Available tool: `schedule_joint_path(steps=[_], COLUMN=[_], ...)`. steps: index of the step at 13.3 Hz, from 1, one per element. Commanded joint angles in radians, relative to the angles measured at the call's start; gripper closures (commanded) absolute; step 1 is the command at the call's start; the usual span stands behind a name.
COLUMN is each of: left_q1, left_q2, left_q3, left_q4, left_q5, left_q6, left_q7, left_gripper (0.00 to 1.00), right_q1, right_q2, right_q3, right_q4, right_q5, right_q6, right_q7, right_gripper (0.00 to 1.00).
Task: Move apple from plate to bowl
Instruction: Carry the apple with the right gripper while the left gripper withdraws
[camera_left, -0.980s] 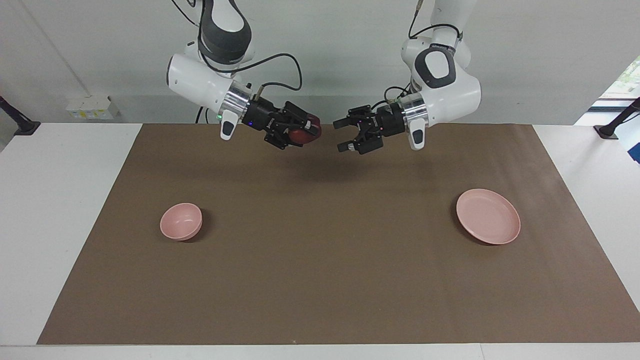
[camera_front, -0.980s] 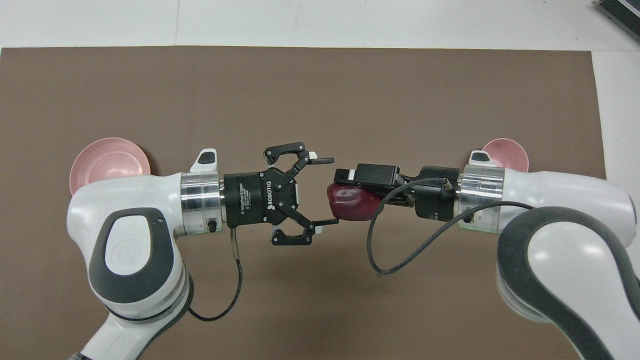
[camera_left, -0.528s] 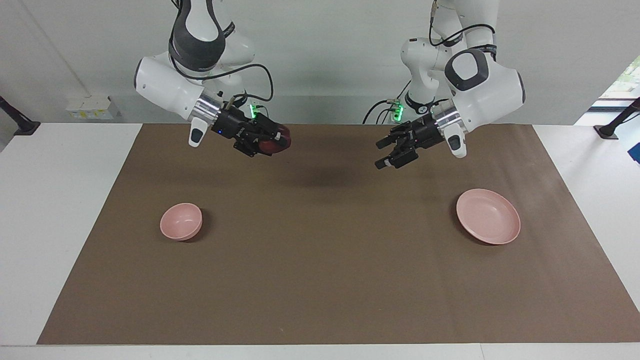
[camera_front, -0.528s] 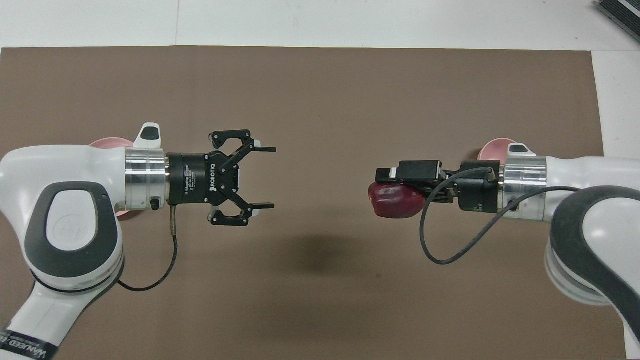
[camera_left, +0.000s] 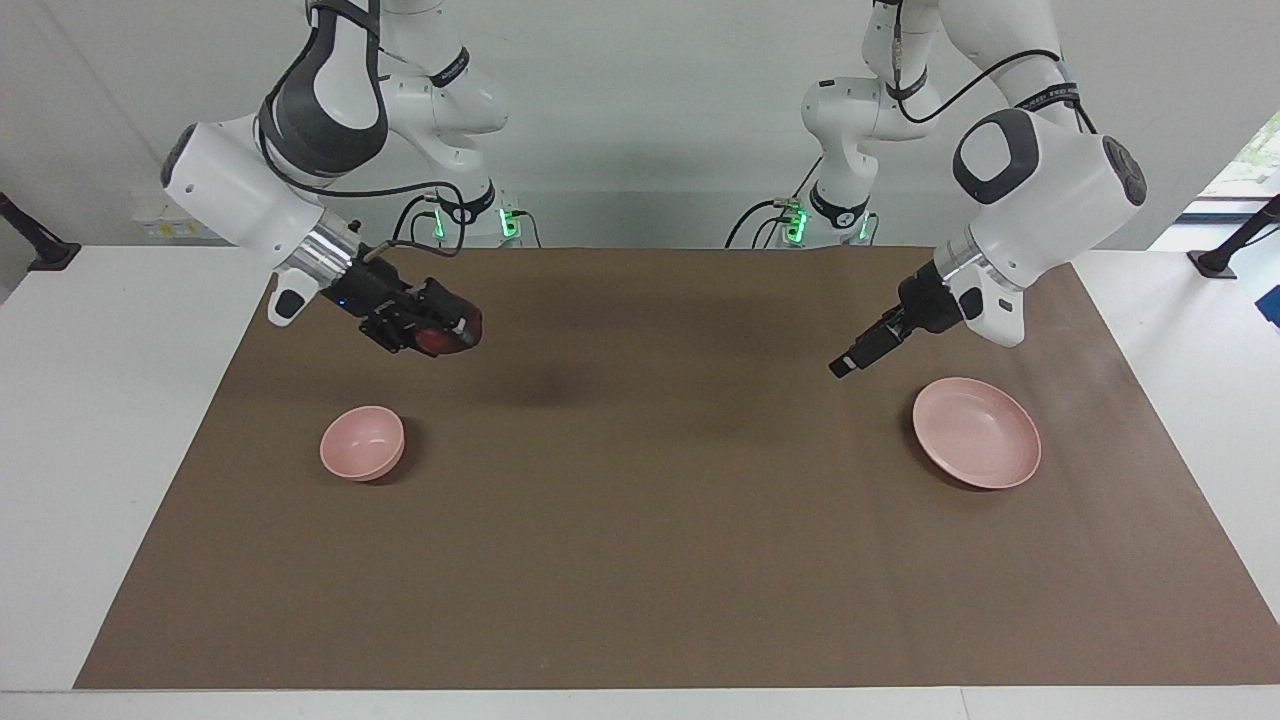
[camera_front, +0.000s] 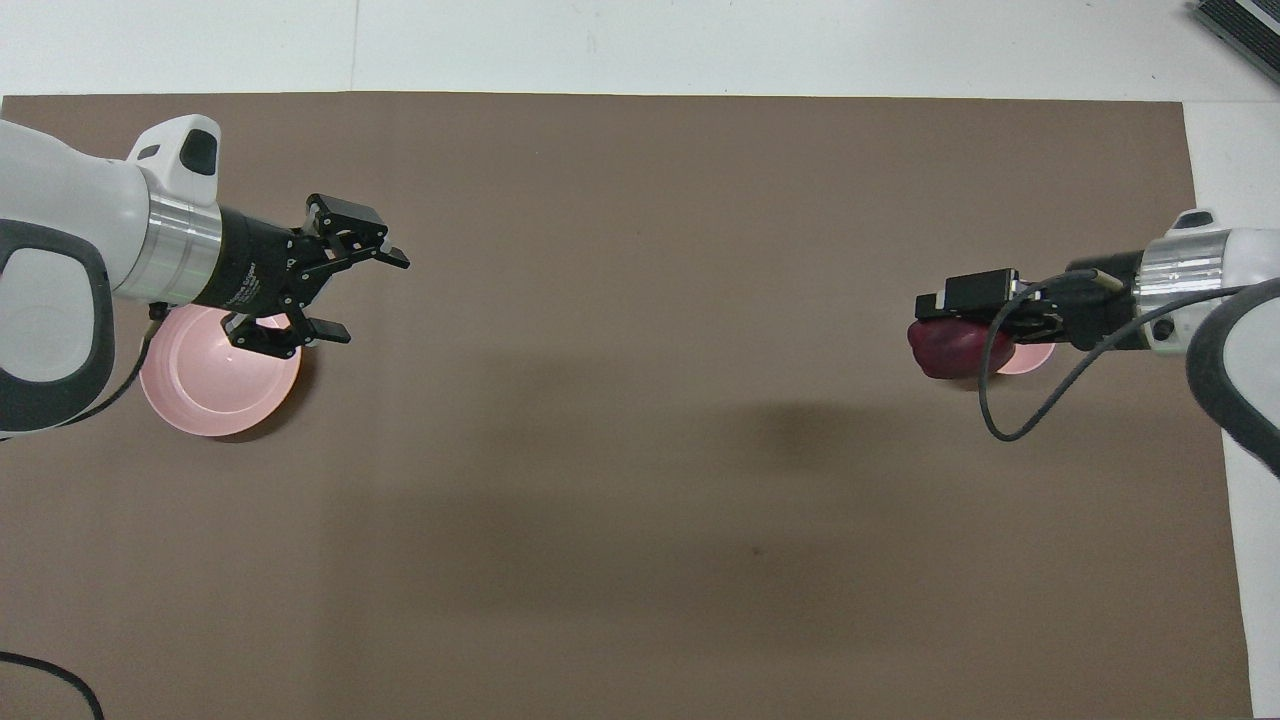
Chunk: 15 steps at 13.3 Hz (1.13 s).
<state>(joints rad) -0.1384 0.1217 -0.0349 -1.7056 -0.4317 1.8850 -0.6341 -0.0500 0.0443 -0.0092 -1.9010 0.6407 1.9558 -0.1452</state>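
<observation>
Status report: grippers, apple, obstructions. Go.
Right gripper shut on apple, airborne near bowl. Left gripper open, empty, by plate. Nothing in the way.

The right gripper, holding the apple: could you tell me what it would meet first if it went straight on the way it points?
Probably the brown mat. The right gripper, shut on the apple, slants down toward the table's middle, passing the bowl; depth is uncertain.
</observation>
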Motion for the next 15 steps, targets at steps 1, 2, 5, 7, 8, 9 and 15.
schedule_joint_path(steps=[1, 2, 5, 7, 8, 9, 15], left_q1=[0.005, 0.005, 0.058, 0.089, 0.083, 0.076, 0.085], left_q2=[0.000, -0.002, -0.025, -0.051, -0.066, -0.079, -0.117], left_q3=[-0.005, -0.003, 0.012, 0.027, 0.047, 0.068, 0.079], left_q4=[0.064, 0.072, 0.073, 0.073, 0.073, 0.073, 0.076], left_q5=[0.163, 0.227, 0.280, 0.341, 0.355, 0.366, 0.398], left_q6=[-0.035, -0.038, -0.059, -0.066, -0.081, -0.101, -0.217], left_q7=[0.126, 0.183, 0.350, 0.472, 0.508, 0.522, 0.597], left_gripper=[0.00, 0.00, 0.00, 0.00, 0.00, 0.00, 0.00], right_q1=[-0.039, -0.043, -0.042, -0.042, -0.042, -0.042, -0.021], right_q2=[0.067, 0.097, 0.147, 0.181, 0.209, 0.229, 0.289], right_q3=[0.012, 0.012, 0.015, 0.015, 0.015, 0.015, 0.015], right_q4=[0.080, 0.106, 0.157, 0.155, 0.157, 0.157, 0.113], right_q5=[-0.122, -0.180, -0.424, -0.569, -0.616, -0.656, -0.756], right_q6=[-0.012, -0.006, 0.047, 0.142, 0.181, 0.227, 0.319], right_q7=[0.012, 0.006, -0.019, -0.080, -0.103, -0.114, -0.061], right_gripper=[1.00, 1.00, 1.00, 1.00, 1.00, 1.00, 1.00])
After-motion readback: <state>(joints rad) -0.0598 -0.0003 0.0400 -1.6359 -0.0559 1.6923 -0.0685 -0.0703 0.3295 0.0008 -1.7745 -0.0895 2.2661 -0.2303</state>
